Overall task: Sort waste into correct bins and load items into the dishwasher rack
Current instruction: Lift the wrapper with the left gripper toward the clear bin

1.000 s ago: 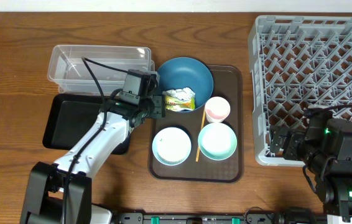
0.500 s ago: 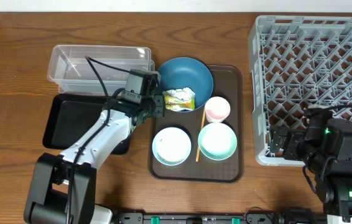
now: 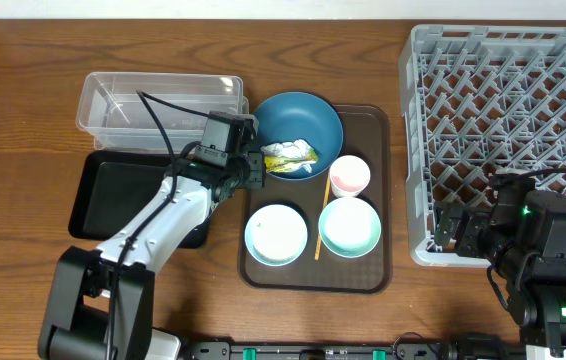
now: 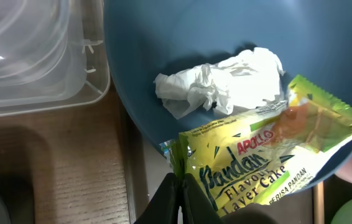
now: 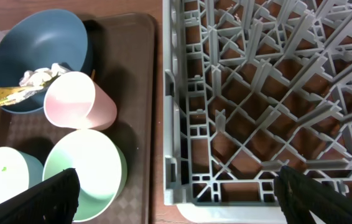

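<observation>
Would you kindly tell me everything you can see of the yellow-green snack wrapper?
The snack wrapper is glossy, creased yellow-green plastic with an orange patch, printed "Pandan Layer Cake". It lies tilted over the rim of the dark blue bowl, beside the crumpled white tissue. The fingers of the left gripper are shut on its left edge.

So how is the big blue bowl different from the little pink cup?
The blue bowl is dark blue and wide; the pink cup is pale pink and much smaller across. The blue bowl has a crumpled tissue in it; the pink cup looks empty. Both stand open side up on the brown tray.
</observation>
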